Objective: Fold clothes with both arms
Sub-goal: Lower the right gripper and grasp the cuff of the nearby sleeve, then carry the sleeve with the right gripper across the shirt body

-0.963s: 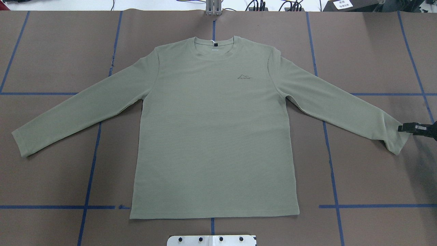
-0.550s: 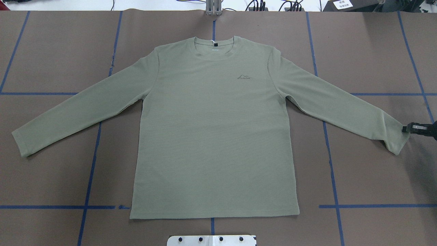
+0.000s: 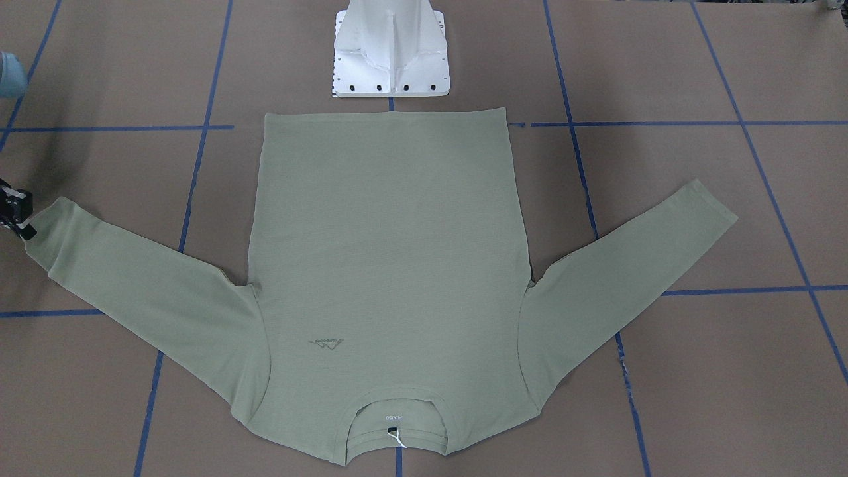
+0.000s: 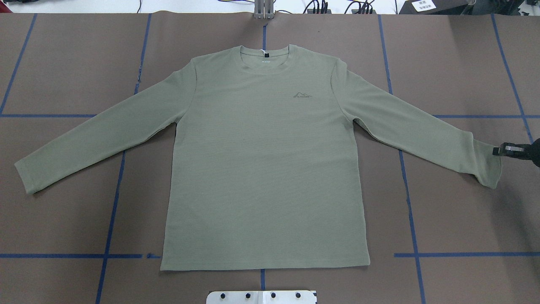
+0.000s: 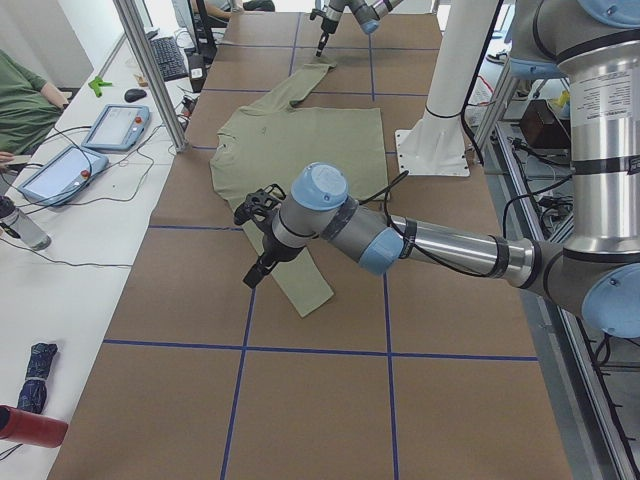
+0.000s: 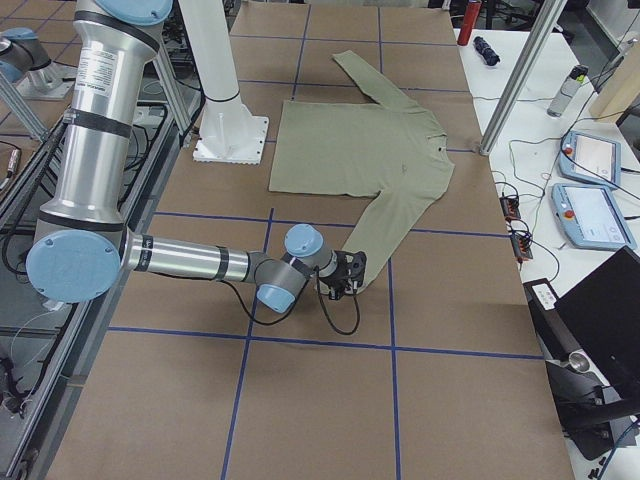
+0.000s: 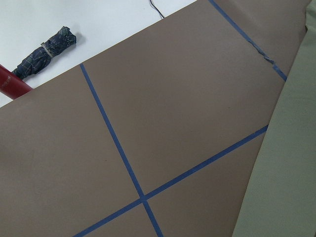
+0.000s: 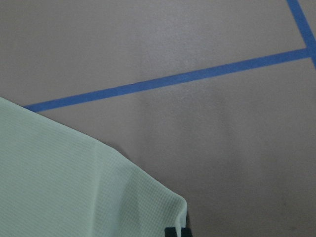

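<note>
Silver-grey tubular left arm (image 5: 450, 245), centre to right of the side view: light-blue round joint caps, dark rings at the joints, a thin black cable (image 5: 398, 183) arching off the forearm. The thick upright link at upper right has small black printed text. Black left tool (image 5: 252, 277), left of centre, slim fingers. Silver-grey tubular right arm (image 6: 185, 258), lower left: same blue caps, a black looped cord (image 6: 345, 330) under the wrist. Black right tool (image 6: 352, 272), stubby; a small silver patch shows at the overhead view's right edge. White metal pedestal base (image 3: 391, 50), top centre: ribbed, with dark screws along its lower edge.
</note>
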